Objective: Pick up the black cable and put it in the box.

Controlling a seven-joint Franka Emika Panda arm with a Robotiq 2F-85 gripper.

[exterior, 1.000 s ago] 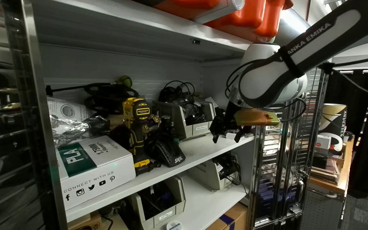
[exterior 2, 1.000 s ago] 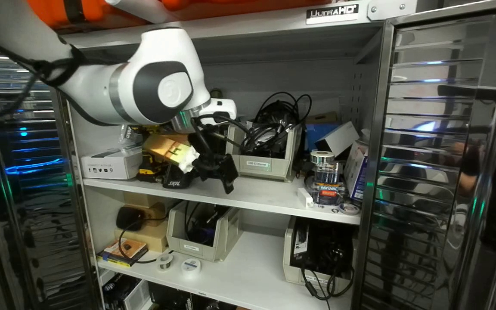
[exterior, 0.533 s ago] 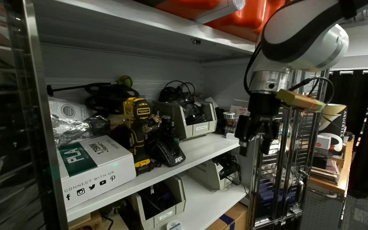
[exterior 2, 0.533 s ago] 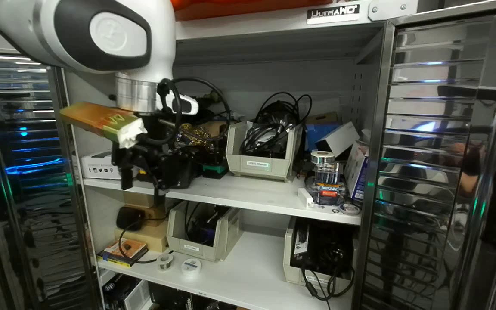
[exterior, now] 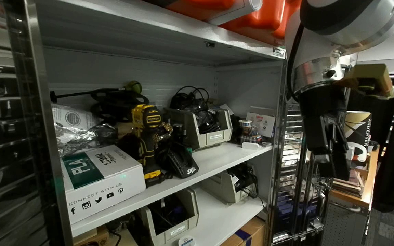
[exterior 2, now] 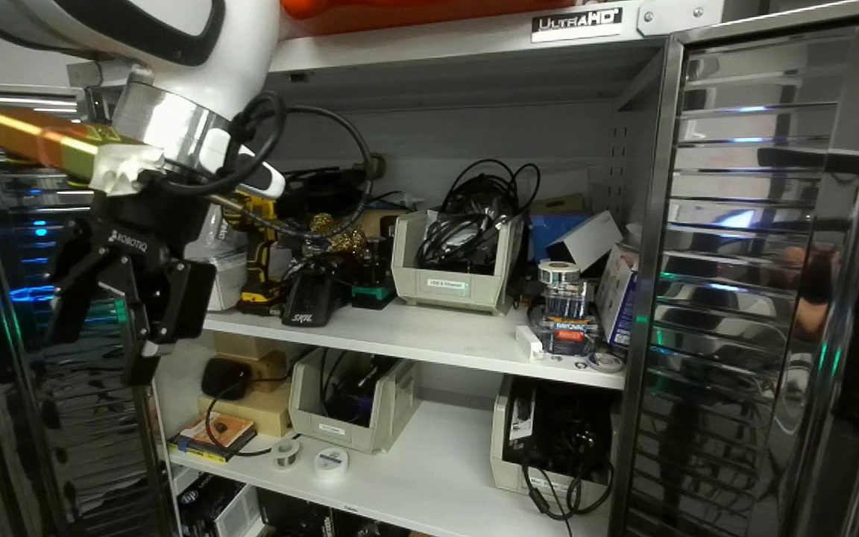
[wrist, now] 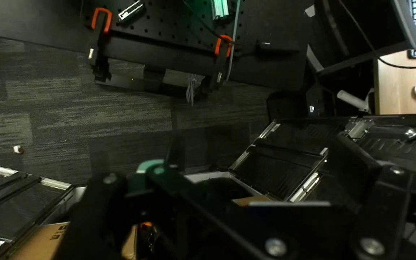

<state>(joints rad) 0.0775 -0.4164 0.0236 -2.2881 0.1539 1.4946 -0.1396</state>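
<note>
A tangle of black cables (exterior 2: 467, 231) lies in the beige upper bin (exterior 2: 444, 294); the bin also shows in an exterior view (exterior: 214, 137). A black cable (exterior 2: 571, 507) hangs over the front of the lower right bin (exterior 2: 500, 462). Dark cables lie in the lower left bin (exterior 2: 332, 431). Another black cable (exterior 2: 209, 418) lies on the lower shelf. I cannot tell which cable the task means. My gripper (exterior 2: 104, 350) is open and empty, pointing down, apart from every bin, in front of the shelf's side. It also shows in an exterior view (exterior: 330, 164) and the wrist view (wrist: 255, 159).
A yellow drill (exterior: 145, 136), a SKIL charger (exterior: 180, 164) and a white PLA box (exterior: 104, 184) stand on the upper shelf. Batteries (exterior 2: 567, 328) stand at its other end. Mirrored doors (exterior 2: 750, 298) flank the shelves. The wrist view shows carpet (wrist: 103, 119) and a black table (wrist: 164, 47).
My gripper has moved away from the front of the upper bin, out to the shelf's side, and turned to point more downward. It stays empty. The bins and cables have not moved.
</note>
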